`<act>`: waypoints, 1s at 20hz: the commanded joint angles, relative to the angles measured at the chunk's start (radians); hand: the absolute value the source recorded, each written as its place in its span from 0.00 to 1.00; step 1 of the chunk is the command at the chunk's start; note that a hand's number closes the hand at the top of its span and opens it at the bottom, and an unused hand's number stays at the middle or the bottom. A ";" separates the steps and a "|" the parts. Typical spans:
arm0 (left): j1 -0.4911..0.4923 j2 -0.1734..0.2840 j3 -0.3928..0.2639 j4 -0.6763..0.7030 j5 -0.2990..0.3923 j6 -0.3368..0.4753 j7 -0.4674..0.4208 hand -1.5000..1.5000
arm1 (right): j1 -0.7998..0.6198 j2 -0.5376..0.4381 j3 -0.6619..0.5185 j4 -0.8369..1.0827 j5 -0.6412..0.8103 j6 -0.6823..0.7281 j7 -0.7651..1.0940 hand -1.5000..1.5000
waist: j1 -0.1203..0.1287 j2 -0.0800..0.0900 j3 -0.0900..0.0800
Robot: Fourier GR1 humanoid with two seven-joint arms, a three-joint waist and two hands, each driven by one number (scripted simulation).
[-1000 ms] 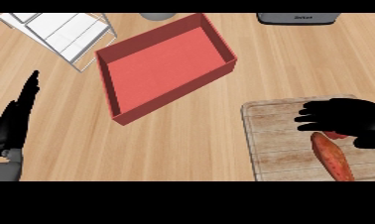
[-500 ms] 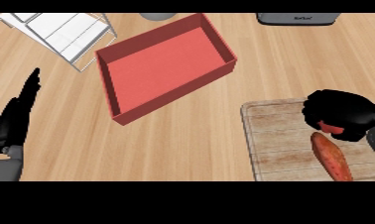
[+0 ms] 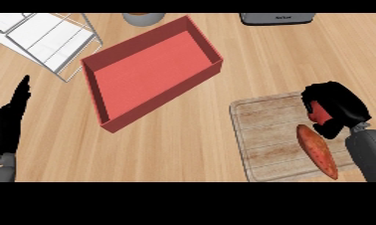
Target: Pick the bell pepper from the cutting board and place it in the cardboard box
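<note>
At nine o'clock the left hand (image 3: 13, 119) rests by the edge of the view, fingers straight and pointing up, touching nothing. At about eleven o'clock a white wire rack (image 3: 46, 40) lies on the counter (image 3: 183, 144). Just right of it, towards the centre, sits the red box (image 3: 150, 72), open side up and turned at an angle. A grey round pot (image 3: 143, 18) shows at twelve o'clock and a dark appliance (image 3: 277, 18) at one o'clock. At four o'clock lies the board (image 3: 272, 134). Over its upper right corner the right hand (image 3: 336, 107) has its fingers curled round the red pepper (image 3: 320, 113), most of which is hidden. Just below the hand an orange sweet potato (image 3: 318, 152) lies slantwise on the board.
</note>
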 commanded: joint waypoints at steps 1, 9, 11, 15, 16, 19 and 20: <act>0.016 0.009 0.008 -0.006 0.006 -0.007 0.002 0.50 | 0.023 0.134 -0.071 -0.061 0.006 -0.062 0.339 1.00 | 0.002 0.001 0.016; 0.007 0.010 0.003 -0.024 -0.004 -0.008 0.018 0.50 | -0.030 0.307 0.057 -0.559 0.168 -0.067 0.692 1.00 | 0.031 0.006 0.018; -0.034 -0.019 -0.005 0.028 -0.015 0.012 -0.023 0.50 | -0.076 0.327 0.103 -0.670 0.211 0.019 0.776 1.00 | 0.034 0.017 0.018; -0.009 0.006 -0.006 0.001 -0.008 -0.037 -0.030 0.50 | -0.123 0.449 0.211 -0.777 0.287 0.160 0.948 1.00 | 0.070 0.025 0.021; -0.058 -0.038 -0.034 0.022 -0.035 -0.001 -0.003 0.50 | -0.191 0.488 0.206 -0.738 0.264 0.199 0.964 1.00 | 0.071 0.029 0.021; -0.087 -0.012 -0.028 0.000 -0.025 -0.037 0.025 0.50 | -0.347 0.513 0.203 -0.681 0.169 0.210 1.068 1.00 | 0.084 0.032 0.022; -0.076 -0.052 -0.046 0.014 -0.047 0.000 -0.003 0.50 | -0.375 0.513 0.261 -0.626 0.149 0.130 1.122 1.00 | 0.092 0.034 0.022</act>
